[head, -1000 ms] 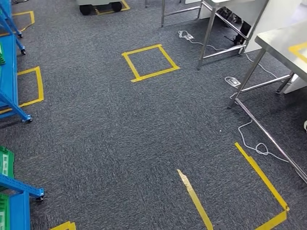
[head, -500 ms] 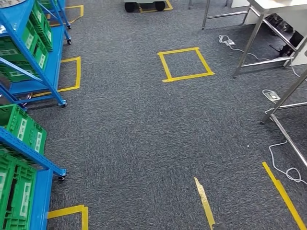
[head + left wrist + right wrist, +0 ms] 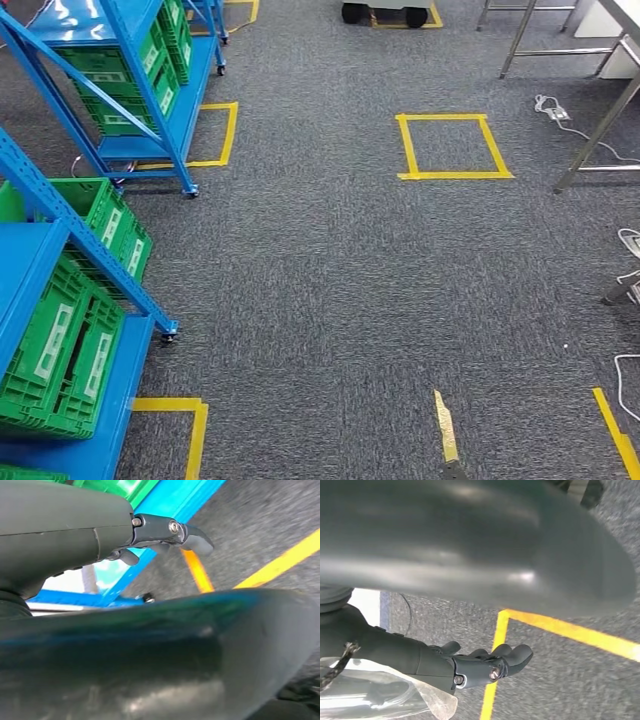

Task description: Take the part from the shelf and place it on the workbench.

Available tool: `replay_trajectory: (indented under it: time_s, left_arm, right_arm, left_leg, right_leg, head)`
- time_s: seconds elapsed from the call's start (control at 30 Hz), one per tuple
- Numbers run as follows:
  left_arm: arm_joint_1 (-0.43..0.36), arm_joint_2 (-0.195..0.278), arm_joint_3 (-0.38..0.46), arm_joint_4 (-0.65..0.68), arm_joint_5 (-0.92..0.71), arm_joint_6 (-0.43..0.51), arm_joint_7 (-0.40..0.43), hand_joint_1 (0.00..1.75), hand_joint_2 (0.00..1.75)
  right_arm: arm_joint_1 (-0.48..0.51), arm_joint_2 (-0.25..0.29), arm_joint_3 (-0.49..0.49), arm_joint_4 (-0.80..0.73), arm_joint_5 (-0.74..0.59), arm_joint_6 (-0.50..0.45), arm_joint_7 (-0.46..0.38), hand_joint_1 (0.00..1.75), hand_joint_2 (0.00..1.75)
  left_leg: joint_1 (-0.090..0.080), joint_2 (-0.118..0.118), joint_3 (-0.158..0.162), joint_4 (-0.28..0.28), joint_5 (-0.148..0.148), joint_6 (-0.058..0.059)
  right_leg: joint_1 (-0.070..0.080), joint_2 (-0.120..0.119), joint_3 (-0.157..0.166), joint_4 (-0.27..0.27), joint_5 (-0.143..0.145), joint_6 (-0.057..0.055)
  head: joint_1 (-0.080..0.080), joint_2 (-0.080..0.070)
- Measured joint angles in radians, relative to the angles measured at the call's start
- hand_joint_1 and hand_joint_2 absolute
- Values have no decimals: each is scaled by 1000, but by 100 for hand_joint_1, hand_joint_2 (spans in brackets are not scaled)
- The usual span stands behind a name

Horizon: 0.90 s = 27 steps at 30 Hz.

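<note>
The blue shelf (image 3: 83, 262) stands at my left in the head view, with green crates (image 3: 64, 345) on its lower levels; no loose part can be made out in them. A second blue shelf (image 3: 162, 95) with more green crates stands further back. Steel legs of the workbench (image 3: 600, 128) show at the far right. My left hand (image 3: 166, 532) hangs beside the shelf's blue frame, fingers stretched out and holding nothing. My right hand (image 3: 482, 667) hangs over the carpet, fingers out straight, nothing between them. A clear plastic sheet (image 3: 376, 697) lies close by its wrist.
Grey carpet lies between shelves and bench, marked with a yellow tape square (image 3: 453, 147), a torn tape strip (image 3: 447, 428) and tape corners by the shelf feet. White cables (image 3: 562, 115) trail near the bench legs. A wheeled base (image 3: 385, 12) stands at the far end.
The whole picture has slid to the right: the camera has turned left. The shelves now take up the left side and the workbench has nearly left the frame.
</note>
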Motion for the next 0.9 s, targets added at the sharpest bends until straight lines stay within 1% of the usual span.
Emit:
replay_trajectory:
  time_s: [0.03, 0.07, 0.1, 0.13, 0.17, 0.2, 0.23, 0.27, 0.3, 0.33, 0.37, 0.4, 0.43, 0.47, 0.5, 0.53, 0.57, 0.6, 0.63, 0.67, 0.7, 0.73, 0.77, 0.8, 0.83, 0.87, 0.9]
  left_arm:
    - [0, 0, 0, 1, 0, 1, 0, 0, 0]
    - [-2, 0, 0, 1, 1, 2, 1, 0, 0]
    - [-3, 0, 1, 2, 1, 3, 1, 0, 0]
    - [-5, -1, 1, 3, 2, 3, 1, 0, 0]
    - [-5, -1, 1, 4, 3, 3, 1, 0, 0]
    - [-5, -1, 1, 4, 5, 2, 1, 0, 0]
    - [-5, -1, 2, 5, 7, 2, 1, 0, 0]
    - [-5, -1, 3, 6, 8, 2, 1, 0, 0]
    - [-5, -1, 4, 6, 10, 1, 1, 0, 0]
    - [-6, -1, 5, 7, 10, 1, 1, 0, 0]
    - [-7, -1, 6, 7, 11, 2, 1, 0, 0]
    - [-7, 0, 6, 7, 11, 2, 1, 0, 0]
    - [-5, 0, 7, 8, 11, 3, 1, 0, 0]
    - [-2, 1, 7, 8, 11, 3, 1, 0, 0]
    - [-1, 1, 7, 9, 11, 3, 1, 0, 0]
    - [0, 1, 7, 10, 10, 4, 2, 0, 0]
    - [-1, 1, 7, 10, 10, 4, 2, 0, 0]
    - [-2, 1, 7, 11, 10, 4, 2, 0, 0]
    - [-4, 1, 7, 11, 9, 4, 3, 0, 0]
    - [-4, 1, 7, 12, 8, 4, 3, 0, 0]
    - [-3, 1, 7, 12, 7, 4, 4, 0, 0]
    - [-2, 1, 7, 12, 6, 4, 5, 0, 0]
    - [-1, 2, 7, 13, 4, 4, 6, 0, 0]
    - [-1, 2, 7, 13, 2, 3, 7, 0, 0]
    - [-2, 4, 7, 13, 1, 3, 7, 0, 0]
    - [-5, 5, 7, 13, 0, 3, 7, 0, 0]
    - [-7, 6, 7, 13, 0, 3, 7, 0, 0]
  right_arm:
    - [-1, 0, 2, -1, 1, 0, -2, 0, 0]
    - [0, 1, 3, -1, 1, 1, -4, 0, 0]
    - [2, 1, 5, -1, 3, 1, -6, 0, 0]
    - [6, 1, 6, -1, 5, 1, -7, 0, 0]
    - [9, 1, 6, -1, 7, 1, -7, 0, 0]
    - [11, 1, 6, -1, 10, 1, -8, 0, 0]
    - [12, 1, 7, -1, 13, 1, -8, 0, 0]
    - [12, 1, 8, -1, 15, 1, -10, 0, 0]
    - [12, 1, 9, -1, 18, 1, -11, 0, 0]
    - [12, 2, 11, -1, 19, 0, -12, 0, 0]
    - [12, 2, 13, -1, 21, -1, -13, 0, 0]
    - [12, 3, 15, -1, 23, -2, -14, 0, 0]
    - [12, 3, 16, -1, 25, -3, -14, 0, 0]
    - [12, 3, 18, -1, 28, -4, -15, 0, 0]
    - [12, 4, 20, -1, 30, -5, -16, 0, 0]
    - [12, 4, 21, -1, 32, -7, -17, 0, 0]
    - [13, 4, 23, -1, 33, -8, -18, 0, 0]
    - [14, 4, 23, -1, 34, -9, -18, 0, 0]
    - [15, 4, 25, -1, 34, -10, -18, 0, 0]
    - [16, 4, 27, -1, 35, -10, -18, 0, 0]
    - [16, 4, 29, -1, 37, -9, -18, 0, 0]
    - [15, 4, 31, -1, 38, -9, -18, 0, 0]
    - [13, 5, 32, -2, 40, -9, -18, 0, 0]
    - [12, 5, 34, -2, 42, -9, -18, 0, 0]
    - [11, 5, 35, -2, 43, -9, -18, 0, 0]
    - [11, 5, 37, -2, 44, -9, -18, 0, 0]
    - [10, 5, 39, -2, 44, -9, -18, 0, 0]
  left_leg:
    - [3, -11, 1, -5, 4, 6]
    - [6, -22, 0, -7, 6, 10]
    - [6, -35, -1, -7, 8, 12]
    - [7, -49, -3, -7, 8, 13]
    - [7, -64, -3, -7, 8, 13]
    - [8, -79, -3, -6, 9, 12]
    - [9, -94, -1, -5, 9, 10]
    - [11, -108, 0, -3, 8, 6]
    - [12, -122, -1, 1, 7, 1]
    - [12, -135, -5, 6, 7, -6]
    - [13, -146, -11, 10, 8, -12]
    - [14, -157, -16, 13, 11, -19]
    - [16, -168, -22, 15, 14, -24]
    - [18, -171, -25, 17, 13, -29]
    - [18, -158, -31, 28, 5, -33]
    - [17, -134, -43, 56, -14, -36]
    - [16, -102, -66, 106, -43, -39]
    - [15, -74, -96, 174, -78, -40]
    - [15, -60, -127, 244, -108, -41]
    - [15, -54, -148, 296, -126, -39]
    - [14, -52, -152, 312, -124, -36]
    - [12, -50, -136, 287, -103, -31]
    - [7, -42, -101, 227, -70, -23]
    - [-1, -20, -60, 154, -41, -12]
    - [-10, 2, -26, 89, -22, -2]
    - [-18, 20, -4, 45, -14, 6]
    - [-23, 29, 4, 25, -16, 12]
  right_leg:
    - [-2, 28, -15, 33, -22, 4]
    - [-5, 61, -41, 88, -54, 7]
    - [-7, 86, -76, 160, -87, 8]
    - [-9, 96, -110, 228, -111, 10]
    - [-10, 100, -133, 271, -119, 11]
    - [-12, 101, -139, 274, -105, 12]
    - [-15, 104, -125, 234, -70, 14]
    - [-20, 116, -97, 165, -28, 17]
    - [-25, 140, -68, 97, 3, 21]
    - [-29, 161, -44, 43, 20, 22]
    - [-30, 178, -30, 14, 23, 23]
    - [-29, 184, -25, 9, 17, 20]
    - [-27, 175, -22, 7, 18, 15]
    - [-26, 163, -20, 8, 20, 9]
    - [-25, 151, -19, 7, 22, 2]
    - [-24, 138, -18, 6, 24, -6]
    - [-22, 123, -18, 4, 24, -12]
    - [-18, 108, -18, 4, 23, -17]
    - [-14, 92, -19, 4, 22, -21]
    - [-9, 76, -19, 4, 21, -23]
    - [-6, 62, -19, 4, 20, -24]
    - [-3, 49, -17, 4, 19, -26]
    - [0, 37, -14, 4, 17, -27]
    - [2, 25, -11, 4, 15, -28]
    - [4, 14, -9, 4, 12, -27]
    - [6, 2, -8, 5, 10, -25]
    - [8, -10, -8, 4, 9, -22]
  head:
    - [2, 0]
    - [5, 0]
    - [7, 0]
    - [7, 0]
    - [7, 0]
    - [7, 0]
    - [7, 0]
    - [7, 0]
    - [8, 0]
    - [8, 0]
    - [8, 0]
    - [8, 0]
    - [7, 0]
    - [6, 0]
    - [4, 0]
    - [0, 0]
    - [-3, 0]
    - [-6, 0]
    - [-7, 0]
    - [-7, 0]
    - [-7, 0]
    - [-7, 0]
    - [-7, 0]
    - [-7, 0]
    - [-7, 0]
    - [-7, 0]
    - [-7, 0]
